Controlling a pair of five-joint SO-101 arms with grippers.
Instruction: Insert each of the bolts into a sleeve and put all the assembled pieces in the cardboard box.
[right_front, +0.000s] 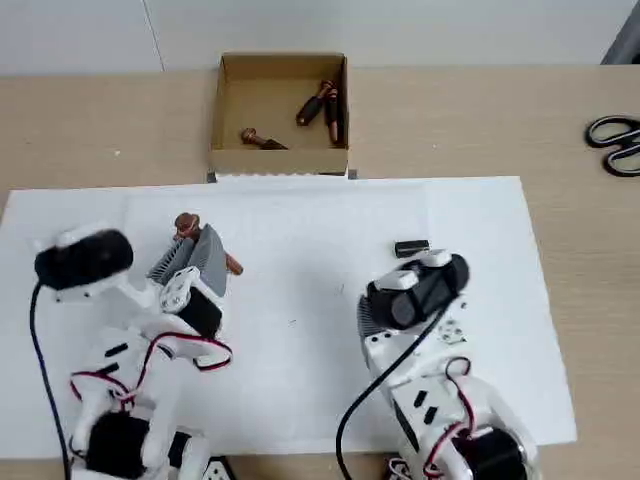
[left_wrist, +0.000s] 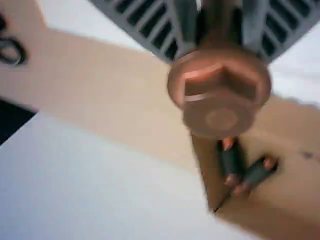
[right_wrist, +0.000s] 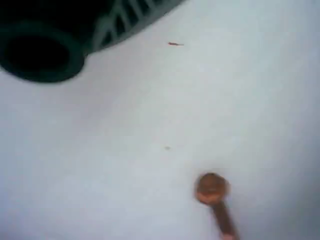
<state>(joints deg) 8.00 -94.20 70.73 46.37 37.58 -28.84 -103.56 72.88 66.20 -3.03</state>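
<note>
Above the surface (right_front: 560, 110), a bolt (left_wrist: 220, 95) is held in the left fingers (left_wrist: 145, 20); a sleeve (right_wrist: 40, 50) is seen beside the right fingers (right_wrist: 131, 21), whose state cannot be told.

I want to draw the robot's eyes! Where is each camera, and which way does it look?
High view: fixed above, looking down at the wooden table, brown cardboard box, left arm and right arm.
Left wrist view: on the left arm, facing the box past the left end effector, shut on a copper hex-headed bolt.
Right wrist view: on the right arm, facing the white paper sheet; the right end effector and a black tube-shaped sleeve sit close.
Shared: high and left wrist views both show box and bolt.
</note>
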